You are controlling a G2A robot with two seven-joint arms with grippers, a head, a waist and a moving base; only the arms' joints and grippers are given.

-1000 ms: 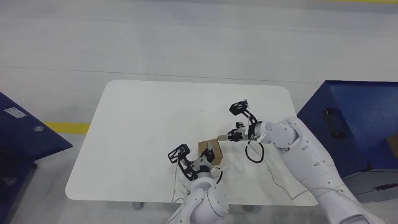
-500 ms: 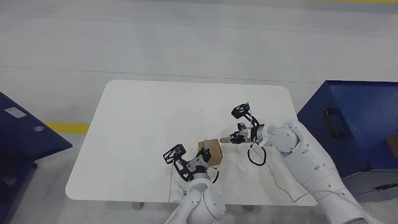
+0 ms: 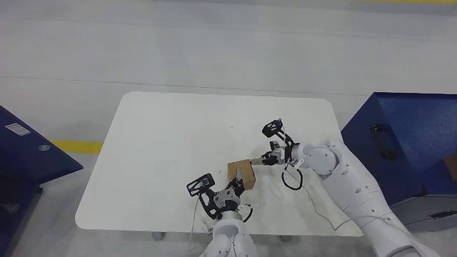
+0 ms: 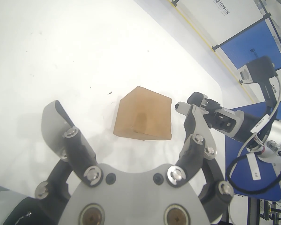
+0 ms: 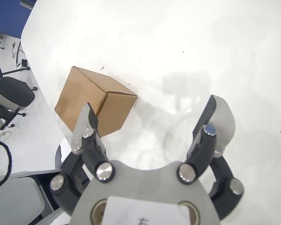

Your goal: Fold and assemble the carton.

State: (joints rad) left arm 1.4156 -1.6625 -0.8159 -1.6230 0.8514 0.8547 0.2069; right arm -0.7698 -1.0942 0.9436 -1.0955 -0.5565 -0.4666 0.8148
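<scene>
Beneath the brown box (image 3: 241, 173) I have the white table (image 3: 157, 135), its robot-side edge close by, and the box stands there folded shut. My left gripper (image 4: 122, 111) sits just on the robot's side of the box, jaws wide apart. My right gripper (image 5: 150, 105) sits just beside the box's right face, jaws apart too; I cannot tell whether it touches.

The carton (image 3: 241, 174) sits on the table (image 3: 164, 143), near its front edge.
</scene>
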